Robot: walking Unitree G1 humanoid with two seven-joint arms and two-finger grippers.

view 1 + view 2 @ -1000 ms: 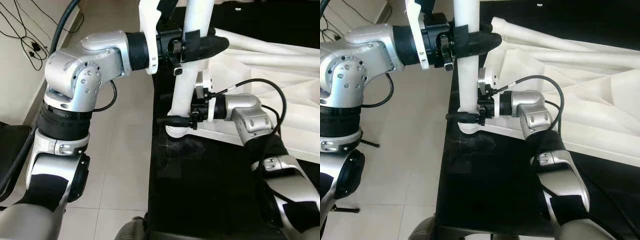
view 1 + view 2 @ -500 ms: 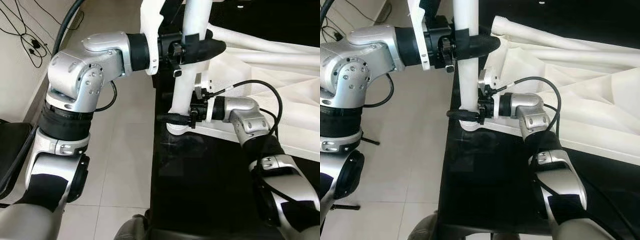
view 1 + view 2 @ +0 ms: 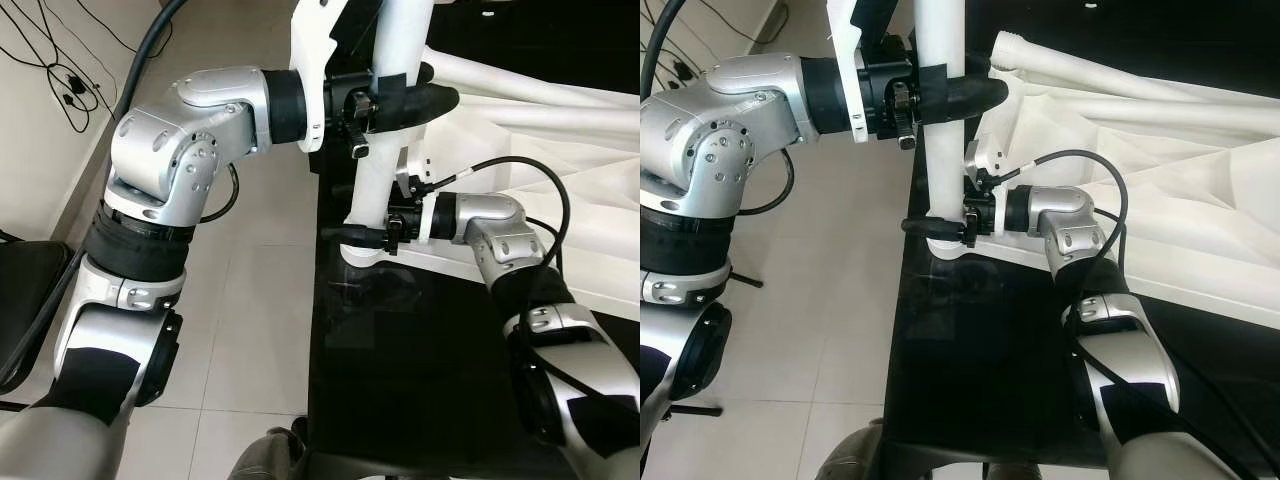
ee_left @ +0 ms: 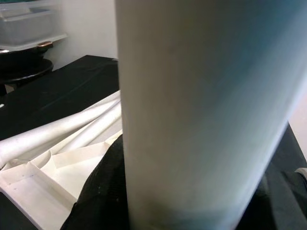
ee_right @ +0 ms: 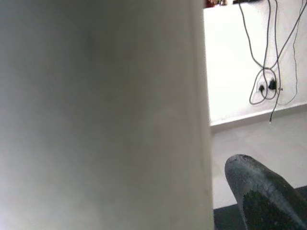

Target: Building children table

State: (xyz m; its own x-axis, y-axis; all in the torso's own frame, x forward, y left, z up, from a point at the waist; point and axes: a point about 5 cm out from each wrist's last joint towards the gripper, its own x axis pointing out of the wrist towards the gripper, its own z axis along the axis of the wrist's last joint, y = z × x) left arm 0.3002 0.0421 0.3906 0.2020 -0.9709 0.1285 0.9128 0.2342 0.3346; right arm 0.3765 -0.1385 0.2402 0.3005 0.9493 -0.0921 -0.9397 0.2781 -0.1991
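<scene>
Gripping the unmarked upright white plastic table leg (image 3: 385, 140): left tool (image 3: 400, 100) high, right tool (image 3: 365, 236) low, over the black tabletop (image 3: 420, 380).

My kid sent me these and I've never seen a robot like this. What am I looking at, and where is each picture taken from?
It is a humanoid robot with two silver arms, each ending in two long black fingers. The two wide pictures come from cameras in its head, looking down. The two close-ups come from cameras on its wrists.

Both grippers are closed on the same upright white table leg: the left gripper high up, the right gripper near the foot. The wrist close-ups show that leg from very near.

The foot stands at the corner of an upside-down white tabletop, which lies on a black surface. More white legs lie on the tabletop. Cables trail on the floor on the robot's left.
</scene>
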